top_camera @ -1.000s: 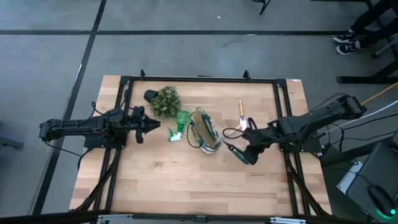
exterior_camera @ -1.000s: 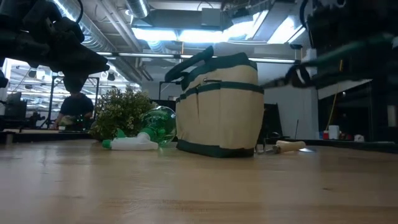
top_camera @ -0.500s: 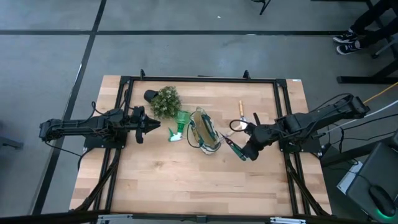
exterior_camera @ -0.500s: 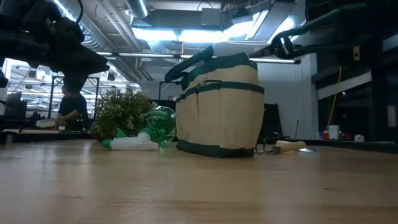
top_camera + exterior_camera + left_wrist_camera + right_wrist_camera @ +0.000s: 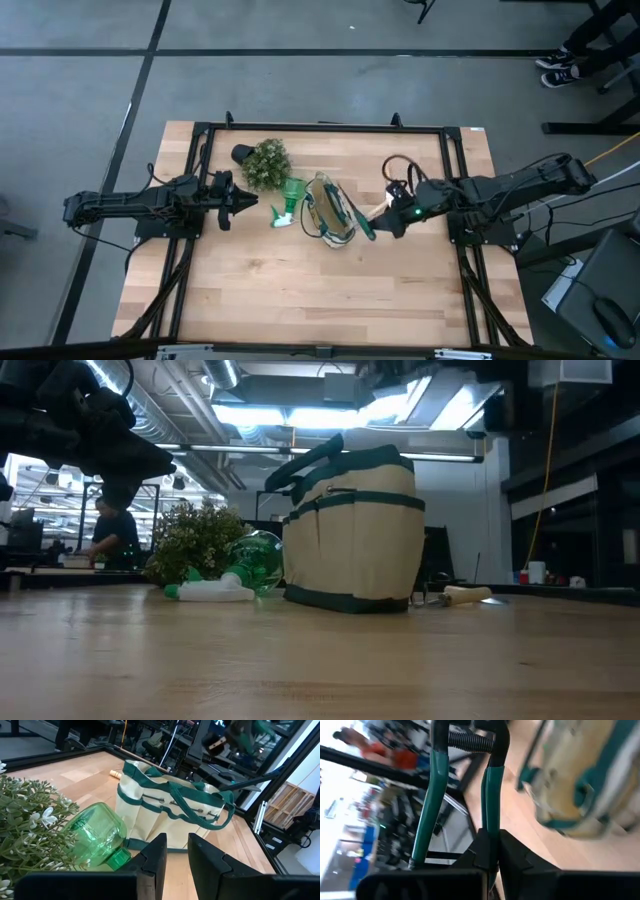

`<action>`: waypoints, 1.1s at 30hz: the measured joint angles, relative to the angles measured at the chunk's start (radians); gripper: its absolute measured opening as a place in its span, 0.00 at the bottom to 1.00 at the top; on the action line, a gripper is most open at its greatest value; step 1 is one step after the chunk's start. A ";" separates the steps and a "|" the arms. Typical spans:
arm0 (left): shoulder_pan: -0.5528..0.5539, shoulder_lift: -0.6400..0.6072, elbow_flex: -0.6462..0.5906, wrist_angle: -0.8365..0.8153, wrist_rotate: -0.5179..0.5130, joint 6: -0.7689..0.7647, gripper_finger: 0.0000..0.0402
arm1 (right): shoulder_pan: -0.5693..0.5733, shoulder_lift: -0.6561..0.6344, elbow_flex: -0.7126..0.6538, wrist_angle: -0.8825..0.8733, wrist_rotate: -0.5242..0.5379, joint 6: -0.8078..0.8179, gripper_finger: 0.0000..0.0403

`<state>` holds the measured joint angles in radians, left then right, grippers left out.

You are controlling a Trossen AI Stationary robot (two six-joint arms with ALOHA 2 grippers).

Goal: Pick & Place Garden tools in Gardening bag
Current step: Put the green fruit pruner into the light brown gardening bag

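Observation:
The beige gardening bag [image 5: 330, 212] with green trim stands upright mid-table [image 5: 350, 530]. A green-and-white plastic spray bottle [image 5: 285, 206] lies on its side just left of the bag [image 5: 240, 572]. The wooden-handled tool [image 5: 465, 595] lies on the table to the bag's right. My right gripper [image 5: 386, 219] is shut on the green-handled pruning shears [image 5: 364, 230], right beside the bag's right side and above the low view's frame. My left gripper [image 5: 248, 205] is left of the bottle, its fingers [image 5: 152, 862] nearly together and empty. My right gripper pinches one green handle of the shears [image 5: 491, 817] between its two fingers. The other handle [image 5: 431, 795] and the spring [image 5: 470, 741] stand free ahead of the fingers. The shears are lifted clear of the table, reaching toward the bag.
A bushy green plant [image 5: 266, 165] in a black pot lies on its side far-left of the bag, close behind the bottle [image 5: 195, 540]. A black frame [image 5: 320, 128] borders the table. A person shows in the room behind [image 5: 112, 530]. Bare wood lies along the near side [image 5: 300, 290].
My right gripper has carried the shears up and toward the table's left and far side, up to the bag's right side. The shears have risen out of the low view. The bag, the bottle and the wooden-handled tool have stayed put.

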<state>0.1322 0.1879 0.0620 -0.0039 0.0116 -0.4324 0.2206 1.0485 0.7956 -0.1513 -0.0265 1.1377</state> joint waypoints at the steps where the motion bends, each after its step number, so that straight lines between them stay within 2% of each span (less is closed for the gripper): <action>1: 0.000 0.000 0.000 0.000 0.000 0.000 0.18 | -0.007 0.000 0.000 0.021 -0.001 0.000 0.04; 12: 0.000 0.000 0.000 0.000 0.000 0.000 0.18 | -0.033 0.010 0.000 0.182 0.005 0.008 0.04; 19: 0.000 0.000 0.000 0.000 0.000 0.000 0.18 | -0.047 0.098 0.000 0.250 0.004 0.061 0.04; 33: 0.000 0.000 0.000 0.000 0.000 0.000 0.18 | -0.078 0.218 0.000 0.300 -0.005 0.292 0.04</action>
<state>0.1322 0.1879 0.0620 -0.0040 0.0118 -0.4326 0.1429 1.2660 0.7959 0.1489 -0.0313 1.4299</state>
